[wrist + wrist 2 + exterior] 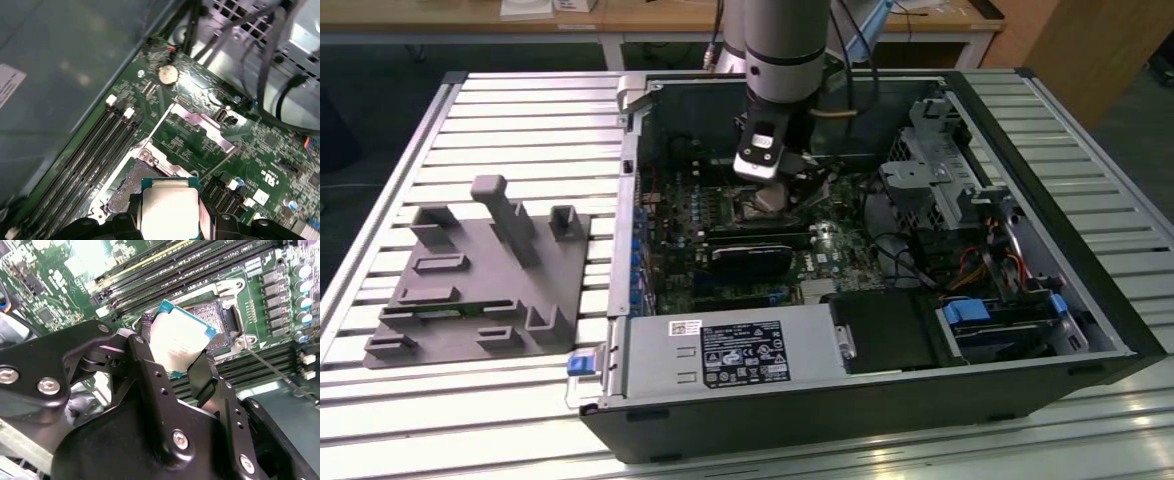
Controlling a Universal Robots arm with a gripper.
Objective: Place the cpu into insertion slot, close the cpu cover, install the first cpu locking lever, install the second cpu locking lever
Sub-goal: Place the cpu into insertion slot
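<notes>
While the cpu (180, 342) is clamped by two opposite edges between the gripper (173, 354)'s black fingers (202, 376), it hangs just above the insertion slot (220, 320), not seated, silver face toward the wrist. It's a square chip, so no long side. In the second wrist view it looks tilted against the board, with one green-edged corner over the socket's dark centre. Beside the slot, the cpu cover (200, 124) is swung open. The arm stands near upright, reaching down into the open computer case (1067, 300), wrist low over the green motherboard (680, 270). A grey fixture (480, 290) lies well apart on the slatted table (454, 420).
</notes>
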